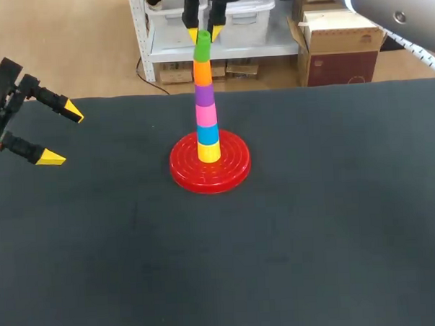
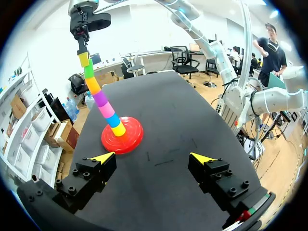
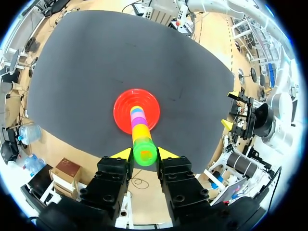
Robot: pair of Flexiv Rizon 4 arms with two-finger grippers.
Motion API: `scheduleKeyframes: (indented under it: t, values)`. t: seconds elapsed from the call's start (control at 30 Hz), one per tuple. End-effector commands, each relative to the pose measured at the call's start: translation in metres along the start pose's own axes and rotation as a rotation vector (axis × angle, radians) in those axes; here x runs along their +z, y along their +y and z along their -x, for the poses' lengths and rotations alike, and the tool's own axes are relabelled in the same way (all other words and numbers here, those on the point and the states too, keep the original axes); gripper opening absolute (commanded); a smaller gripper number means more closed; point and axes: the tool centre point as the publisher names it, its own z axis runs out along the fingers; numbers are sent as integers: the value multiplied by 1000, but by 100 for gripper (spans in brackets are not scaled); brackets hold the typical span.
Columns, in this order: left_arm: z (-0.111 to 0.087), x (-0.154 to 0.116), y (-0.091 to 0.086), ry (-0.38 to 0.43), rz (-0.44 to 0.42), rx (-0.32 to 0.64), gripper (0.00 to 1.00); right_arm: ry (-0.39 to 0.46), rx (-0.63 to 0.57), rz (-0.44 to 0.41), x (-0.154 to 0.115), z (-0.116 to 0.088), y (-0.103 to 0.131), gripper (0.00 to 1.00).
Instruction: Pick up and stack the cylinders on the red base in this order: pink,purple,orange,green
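Stack check, green piece.

- Landmark: red base [image 1: 232, 173] on the dark table [image 1: 336, 237].
- A single column rises from the base's centre. From the base upward it reads yellow cylinder [image 1: 208, 152], blue cylinder [image 1: 207, 134], pink cylinder [image 1: 206, 114], purple cylinder [image 1: 204, 93], orange cylinder [image 1: 203, 71], green cylinder [image 1: 202, 47].
- The green cylinder sits on the orange one at the top of the column, directly above the base.
- Right gripper [image 1: 205, 33] hangs straight over the base with its fingers pointing down. In the right wrist view the right gripper [image 3: 143, 155] stands narrow, with the green cylinder [image 3: 144, 151] between the fingers and a finger close on each side. We read this as held.
- Left gripper [image 1: 57, 134] is spread wide and carries nothing. It is well apart from the base, off to the left side, and only the bare table lies between its tips in the left wrist view.

Key relation: the column's long axis runs up from the base and the right gripper's approach line lies along it. The green piece looks a little tilted.

Judgement: the order above the base looks complete, and what remains is letting go. We expect the fingers must part evenly and withdraw straight up along the axis. Any sideways drag risks toppling the tall, narrow column. The left arm is too far off to steady it.
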Motion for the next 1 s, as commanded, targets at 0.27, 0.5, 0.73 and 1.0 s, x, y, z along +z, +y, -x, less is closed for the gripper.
scheduleKeyframes:
  t: [0.27, 0.5, 0.73, 1.0]
  values:
    - [-1, 0, 0, 0, 1, 2, 100, -384, 0, 1, 6, -7, 0, 0]
    - [-1, 0, 0, 0, 1, 2, 100, -456, 14, 21, 8, -9, 2, 0]
    - [-1, 0, 0, 0, 1, 2, 100, -569, 36, 1, 16, -16, 3, 0]
    - [-1, 0, 0, 0, 1, 2, 100, -643, 32, 64, 4, -17, 0, 0]
